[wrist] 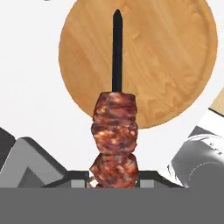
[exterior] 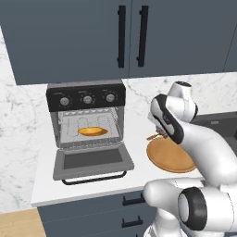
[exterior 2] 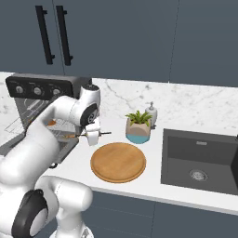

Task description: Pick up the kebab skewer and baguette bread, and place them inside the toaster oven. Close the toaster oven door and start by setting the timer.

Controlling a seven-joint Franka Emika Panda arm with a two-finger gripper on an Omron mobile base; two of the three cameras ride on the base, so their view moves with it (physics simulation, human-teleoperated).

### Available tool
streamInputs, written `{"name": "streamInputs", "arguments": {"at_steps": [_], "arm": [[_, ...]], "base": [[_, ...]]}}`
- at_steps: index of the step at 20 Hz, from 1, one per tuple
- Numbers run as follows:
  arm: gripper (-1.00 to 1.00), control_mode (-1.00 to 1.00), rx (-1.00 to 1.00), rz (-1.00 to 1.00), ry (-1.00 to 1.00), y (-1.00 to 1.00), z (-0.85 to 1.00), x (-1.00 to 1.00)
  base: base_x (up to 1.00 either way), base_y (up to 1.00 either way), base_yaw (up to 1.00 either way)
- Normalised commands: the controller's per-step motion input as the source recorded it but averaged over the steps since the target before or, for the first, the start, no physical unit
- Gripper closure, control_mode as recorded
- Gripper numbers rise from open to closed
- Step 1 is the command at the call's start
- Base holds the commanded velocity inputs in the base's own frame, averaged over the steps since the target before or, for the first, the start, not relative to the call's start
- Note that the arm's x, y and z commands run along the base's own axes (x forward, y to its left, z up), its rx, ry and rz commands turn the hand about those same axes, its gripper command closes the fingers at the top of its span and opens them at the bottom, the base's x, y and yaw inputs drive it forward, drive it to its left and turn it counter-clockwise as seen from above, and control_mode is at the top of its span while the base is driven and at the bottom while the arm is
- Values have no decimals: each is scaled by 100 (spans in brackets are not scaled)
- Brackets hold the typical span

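- Left base view: the gripper (exterior: 159, 133) is closed on the skewer (exterior: 152, 137), just above the far edge of the wooden plate (exterior: 169, 157), well right of the oven (exterior: 87, 119). Bread (exterior: 92, 131) already sits on the oven rack; the door (exterior: 92, 162) hangs open and flat. Swing low toward the oven and you could clip the door or its handle.
- Right base view: the skewer (exterior 2: 96, 134) sticks out sideways from the gripper (exterior 2: 92, 137), above the counter between oven (exterior 2: 39, 104) and plant pot (exterior 2: 138, 129). The long overhang could catch the oven frame if you go in crooked.
- Hand view: the skewer (wrist: 114, 131) is pinched at the meat end, bare stick pointing out over the plate (wrist: 175, 65). Gripping soft chunks means it may pivot or slip on a fast move. Inside the oven, watch you don't shove the bread.
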Motion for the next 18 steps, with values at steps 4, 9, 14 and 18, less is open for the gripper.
{"name": "streamInputs", "arguments": {"at_steps": [4,9,14,18], "arm": [[100,-100,0,-34,0,88,35,-24],[100,-100,0,-20,-5,100,18,-3],[100,-100,0,-1,-5,100,3,3],[100,-100,0,0,-3,91,1,18]], "base": [[0,0,0],[0,0,0],[0,0,0],[0,0,0]]}}
